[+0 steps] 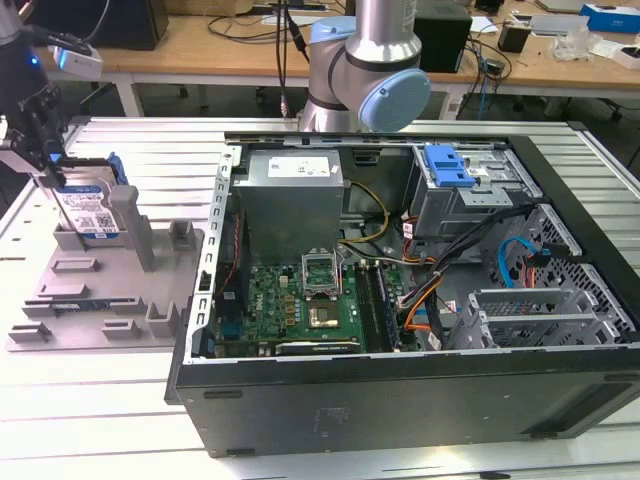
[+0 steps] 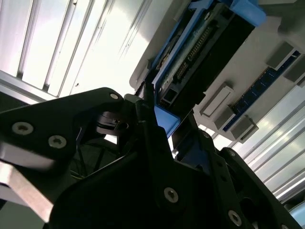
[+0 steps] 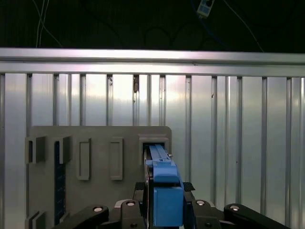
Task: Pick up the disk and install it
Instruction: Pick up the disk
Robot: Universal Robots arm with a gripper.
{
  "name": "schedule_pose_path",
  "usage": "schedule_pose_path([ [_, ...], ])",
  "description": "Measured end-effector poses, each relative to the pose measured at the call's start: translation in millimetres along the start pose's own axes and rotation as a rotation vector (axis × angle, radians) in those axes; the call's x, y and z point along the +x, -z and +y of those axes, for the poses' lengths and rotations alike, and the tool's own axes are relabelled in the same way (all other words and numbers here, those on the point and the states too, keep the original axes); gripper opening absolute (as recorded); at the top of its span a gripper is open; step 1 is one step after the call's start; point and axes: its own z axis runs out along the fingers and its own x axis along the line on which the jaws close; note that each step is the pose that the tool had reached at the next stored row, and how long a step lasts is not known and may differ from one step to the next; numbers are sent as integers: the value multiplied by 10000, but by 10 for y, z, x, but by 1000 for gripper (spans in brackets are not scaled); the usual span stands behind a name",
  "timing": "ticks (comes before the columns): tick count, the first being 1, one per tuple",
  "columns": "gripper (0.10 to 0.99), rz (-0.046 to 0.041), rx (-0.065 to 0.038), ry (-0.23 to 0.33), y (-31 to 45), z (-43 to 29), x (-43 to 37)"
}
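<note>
While the gripper (image 1: 52, 178) hangs at the exterior view's left, the disk (image 1: 88, 212) stands on edge just beneath it in a grey fixture (image 1: 100, 300). An open computer case (image 1: 400, 380) lies well apart from the tool. In the second wrist view, a black finger (image 2: 143, 102) presses against the blue carrier of the disk (image 2: 200, 52) just ahead of the tool. In the first wrist view, the gripper (image 3: 165, 193) is clenched on the disk (image 3: 159, 157), fingers tight on both sides, its far end seated in the fixture (image 3: 100, 143).
</note>
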Motion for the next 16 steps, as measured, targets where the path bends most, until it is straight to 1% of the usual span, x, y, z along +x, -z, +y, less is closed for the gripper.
schedule_pose_path([
  [9,392,3,-1,-3,-16,0,1],
  [11,369,1,0,-3,-17,0,0],
  [16,369,1,0,-4,-17,0,0],
])
